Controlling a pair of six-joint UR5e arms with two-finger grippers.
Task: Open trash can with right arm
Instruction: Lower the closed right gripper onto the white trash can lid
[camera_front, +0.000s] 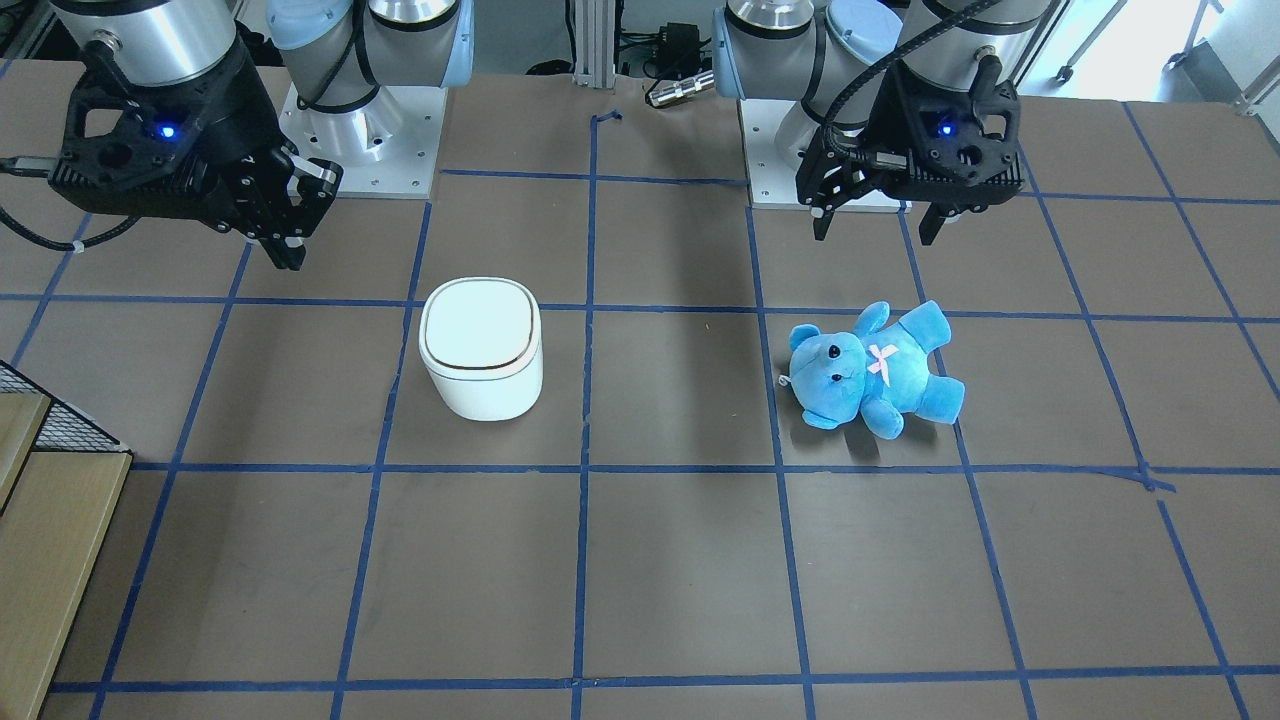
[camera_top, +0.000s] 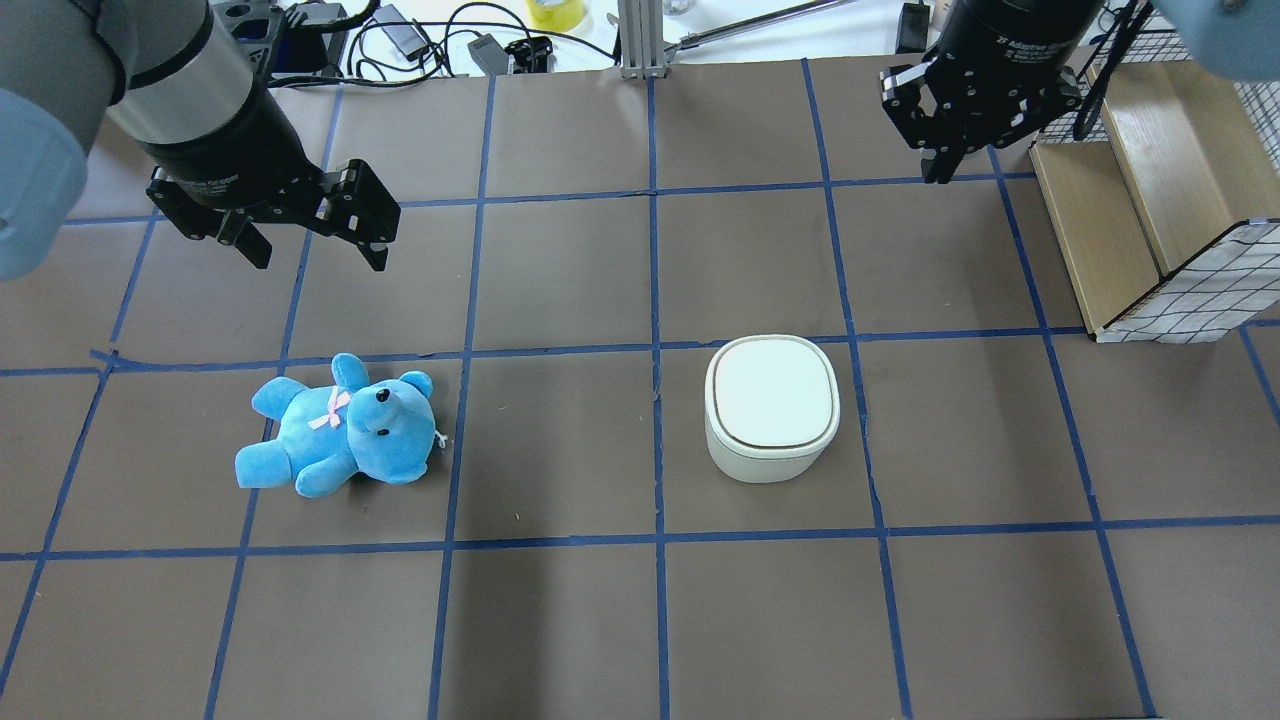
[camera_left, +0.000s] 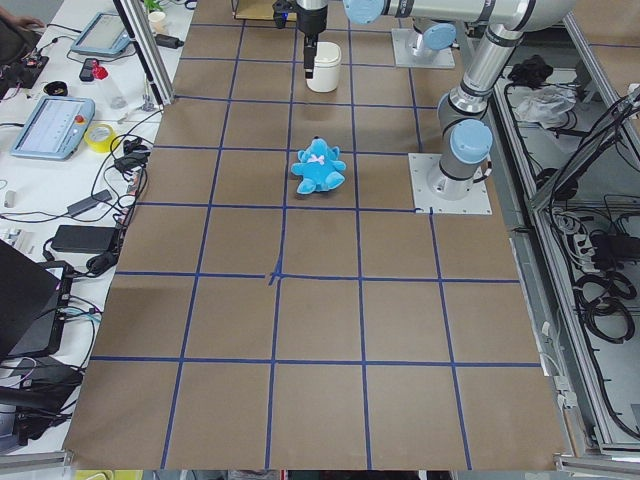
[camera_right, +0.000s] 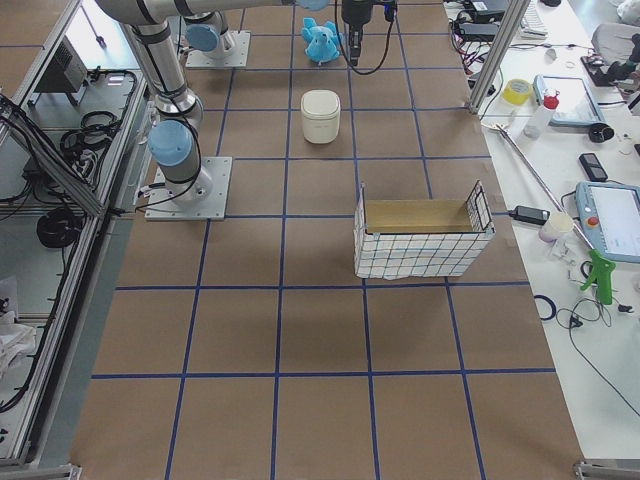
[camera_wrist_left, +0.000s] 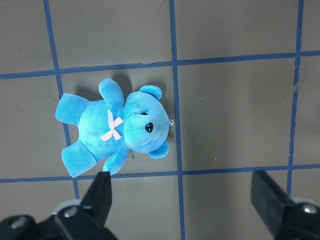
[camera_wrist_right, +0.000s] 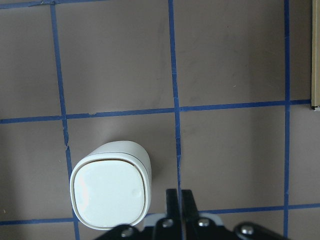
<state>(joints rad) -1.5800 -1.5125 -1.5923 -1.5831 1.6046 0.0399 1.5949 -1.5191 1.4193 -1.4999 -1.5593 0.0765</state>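
Trash can (camera_top: 765, 465) interior under the closed lid (camera_top: 771, 392); wire crate (camera_top: 1200, 285) partly beyond the overhead edge.

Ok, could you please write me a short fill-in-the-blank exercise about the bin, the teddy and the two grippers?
1. The lid of the trash can is ____.
2. The teddy bear is ____ in colour.
3. The right gripper is ____, its fingers touching each other.
4. The left gripper, its fingers wide apart, is ____.

Missing words: closed; blue; shut; open.
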